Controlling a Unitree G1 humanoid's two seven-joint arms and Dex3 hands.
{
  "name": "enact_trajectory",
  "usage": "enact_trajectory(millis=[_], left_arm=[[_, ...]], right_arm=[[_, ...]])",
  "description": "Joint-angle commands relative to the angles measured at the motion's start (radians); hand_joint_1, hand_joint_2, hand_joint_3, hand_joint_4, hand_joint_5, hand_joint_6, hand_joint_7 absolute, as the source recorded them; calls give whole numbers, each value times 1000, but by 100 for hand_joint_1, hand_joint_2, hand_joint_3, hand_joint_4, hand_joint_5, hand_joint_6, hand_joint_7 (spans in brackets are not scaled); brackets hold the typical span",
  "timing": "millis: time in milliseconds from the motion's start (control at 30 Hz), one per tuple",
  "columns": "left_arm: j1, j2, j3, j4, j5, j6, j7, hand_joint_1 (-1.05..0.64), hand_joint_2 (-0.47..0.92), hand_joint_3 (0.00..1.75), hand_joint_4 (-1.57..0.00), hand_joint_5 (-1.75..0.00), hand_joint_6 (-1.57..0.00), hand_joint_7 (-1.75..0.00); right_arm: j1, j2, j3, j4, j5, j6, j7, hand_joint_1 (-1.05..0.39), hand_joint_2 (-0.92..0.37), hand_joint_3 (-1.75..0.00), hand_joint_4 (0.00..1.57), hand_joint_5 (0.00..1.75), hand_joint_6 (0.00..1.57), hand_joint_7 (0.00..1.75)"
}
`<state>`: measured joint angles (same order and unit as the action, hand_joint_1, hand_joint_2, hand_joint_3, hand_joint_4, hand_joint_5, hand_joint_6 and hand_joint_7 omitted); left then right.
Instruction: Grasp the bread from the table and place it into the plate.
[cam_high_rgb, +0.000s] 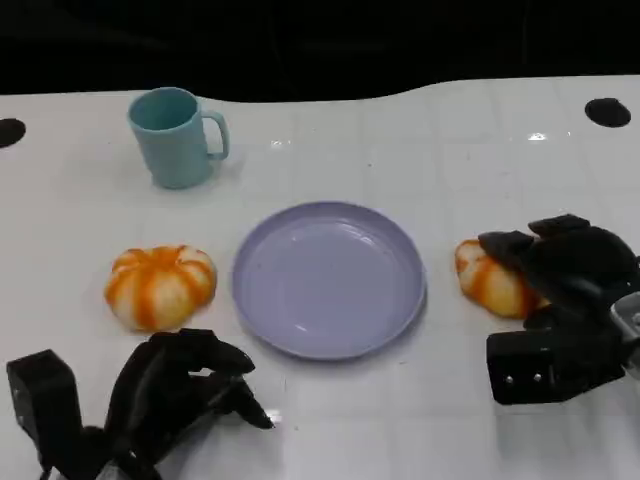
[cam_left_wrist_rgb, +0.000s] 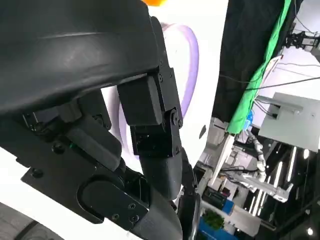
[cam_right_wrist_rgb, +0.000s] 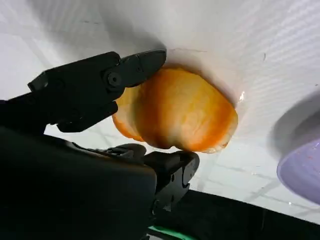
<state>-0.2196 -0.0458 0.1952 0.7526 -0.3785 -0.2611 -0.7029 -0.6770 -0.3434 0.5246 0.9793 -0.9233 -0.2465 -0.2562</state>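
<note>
Head view: bread (cam_high_rgb: 488, 279) lying toward the worktop's (cam_high_rgb: 420, 130) right edge, just beside the plate (cam_high_rgb: 328, 278), with the right hand (cam_high_rgb: 563, 290) draped over its outer side. Right wrist view adds what that angle hides — fingers (cam_right_wrist_rgb: 131, 70) closing around the bun from both sides, touching the crust, bun not yet lifted. Probably light, soft, easily dented; best taken across the domed flanks, gently. Left hand (cam_high_rgb: 170, 390) hovering near the front edge, fingers curled, holding nothing — second bun (cam_high_rgb: 160, 285) beside it untouched.
</note>
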Motion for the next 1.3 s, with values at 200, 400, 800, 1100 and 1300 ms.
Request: enact_trajectory(millis=[200,400,800,1100,1300], left_arm=[[8,15,3,-8,1,-2,-2,-105,69,0,-157,-61,-157,-23],[7,15,4,-5,-1,-2,-6,-105,69,0,-157,-61,-157,-23],[11,13,2,-14,-2,5,-5,-105,68,0,-157,-60,-157,-22],[11,13,-2,-13,5,2,1,-105,68,0,-157,-60,-157,-23],[13,12,-7,-15,10,-6,2,-105,69,0,-157,-61,-157,-23]], right_arm=[[-47,18,18,142,30,-129,-274,-12,-92,-4,106,112,134,10],[-64,18,55,181,10,-150,-422,-13,-69,-61,90,174,88,134],[-98,14,46,147,39,-221,-581,-11,-45,-90,96,175,79,159],[-138,36,41,54,48,-273,-552,-14,-32,-121,98,175,79,166],[-182,87,58,48,52,-293,-474,-15,-33,-115,98,175,76,171]])
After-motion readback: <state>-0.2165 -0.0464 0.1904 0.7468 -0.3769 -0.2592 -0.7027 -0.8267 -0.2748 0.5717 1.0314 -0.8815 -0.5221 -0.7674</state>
